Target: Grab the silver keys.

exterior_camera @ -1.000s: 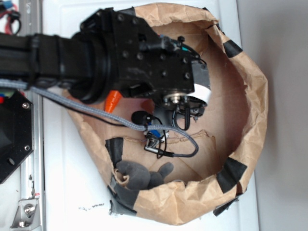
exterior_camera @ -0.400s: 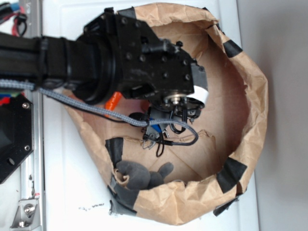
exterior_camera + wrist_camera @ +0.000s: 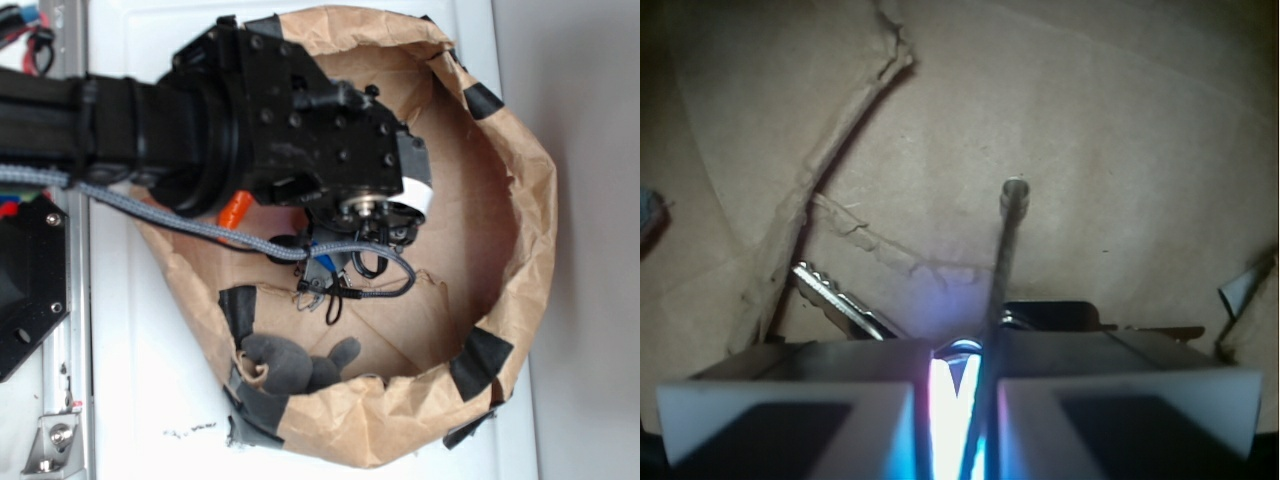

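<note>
The silver keys [image 3: 1009, 236] sit between my fingers: one thin key stands edge-on, rising out of the narrow gap. A second silver key [image 3: 841, 300] fans out to the left, and a dark key head [image 3: 1052, 314] lies just behind the right finger. My gripper [image 3: 958, 378] is shut on the bunch. From the exterior view the keys [image 3: 322, 287] hang at my gripper [image 3: 330, 262], over the brown paper floor. Whether they touch the floor I cannot tell.
A crumpled brown paper bag [image 3: 531, 200] with black tape patches walls in the area. An orange carrot [image 3: 235, 210] peeks out under the arm. A grey plush toy [image 3: 291, 364] lies by the near wall. A grey braided cable [image 3: 150, 212] trails across the bag.
The wrist has stayed over the keys and the fingers have closed on them. The dark key head, seen beside the gripper a second ago, is still there.
</note>
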